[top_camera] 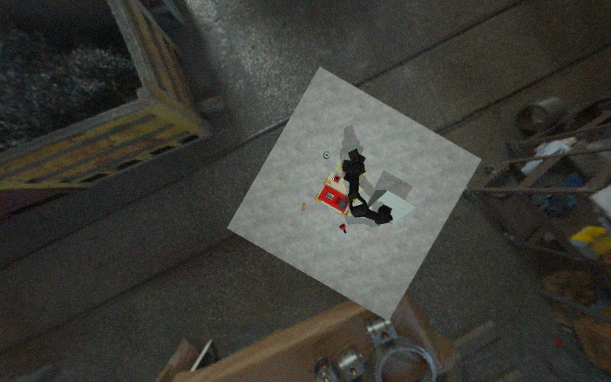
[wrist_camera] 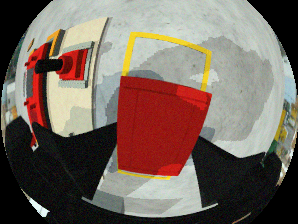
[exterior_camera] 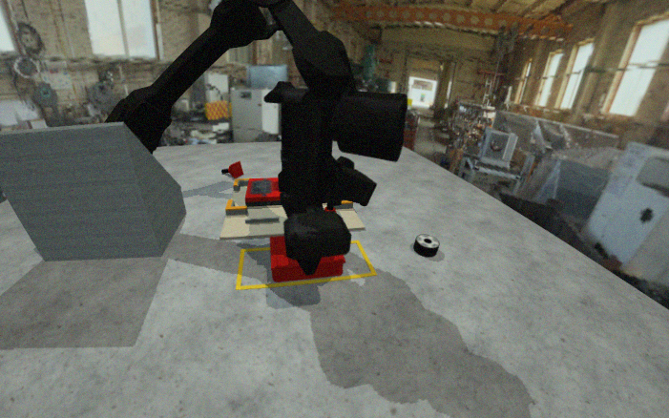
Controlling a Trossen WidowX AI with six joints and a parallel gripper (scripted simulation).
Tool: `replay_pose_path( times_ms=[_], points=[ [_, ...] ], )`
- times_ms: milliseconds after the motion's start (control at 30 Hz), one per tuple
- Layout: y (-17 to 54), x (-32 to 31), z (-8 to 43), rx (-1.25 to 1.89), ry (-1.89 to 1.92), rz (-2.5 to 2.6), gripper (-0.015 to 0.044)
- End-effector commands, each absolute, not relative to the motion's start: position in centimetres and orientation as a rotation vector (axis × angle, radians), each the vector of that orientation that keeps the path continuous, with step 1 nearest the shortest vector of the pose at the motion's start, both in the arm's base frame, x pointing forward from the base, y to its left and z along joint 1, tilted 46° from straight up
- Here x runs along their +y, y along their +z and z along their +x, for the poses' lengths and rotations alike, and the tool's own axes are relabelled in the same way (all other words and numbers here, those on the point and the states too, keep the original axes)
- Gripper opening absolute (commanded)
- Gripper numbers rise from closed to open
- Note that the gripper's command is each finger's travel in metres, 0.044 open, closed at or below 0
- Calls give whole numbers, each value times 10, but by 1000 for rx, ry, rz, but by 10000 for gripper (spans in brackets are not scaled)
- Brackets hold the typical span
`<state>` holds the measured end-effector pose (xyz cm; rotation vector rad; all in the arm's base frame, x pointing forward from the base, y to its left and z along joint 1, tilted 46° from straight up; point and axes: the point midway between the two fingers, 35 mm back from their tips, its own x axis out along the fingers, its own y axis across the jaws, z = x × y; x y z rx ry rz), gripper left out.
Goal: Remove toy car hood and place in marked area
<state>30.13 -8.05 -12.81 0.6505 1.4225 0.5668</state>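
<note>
The hood, a red block, is between the fingers of my gripper (exterior_camera: 309, 260) (wrist_camera: 158, 132), which is shut on it. The hood (exterior_camera: 281, 271) (wrist_camera: 160, 120) is low over the marked area, a yellow outline (exterior_camera: 367, 258) (wrist_camera: 128, 55). It appears level; whether its underside touches the table cannot be told. In the wrist view the outline shows beyond its far end and at its near edge. The toy car, with its cream base and red body (top_camera: 333, 202) (exterior_camera: 253, 228) (wrist_camera: 101, 42), stands beside the area. The arm hides part of it in the exterior view.
A large grey block (top_camera: 401, 205) (exterior_camera: 76, 192) stands on the other side of the arm. A black wheel with a pale face (top_camera: 326, 154) (exterior_camera: 427, 244) lies beside the marked area. A red piece with a black stem (top_camera: 342, 227) (exterior_camera: 235, 169) and a small orange piece (top_camera: 303, 207) lie near the car.
</note>
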Motion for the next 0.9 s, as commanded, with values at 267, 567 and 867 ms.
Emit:
replay_pose_path(
  times_ms=[267,567,867],
  points=[
    [-126,-83,302,1422,567,650,440],
    [-78,-133,296,1423,569,653,440],
    [-78,-133,296,1423,569,653,440]
  ],
)
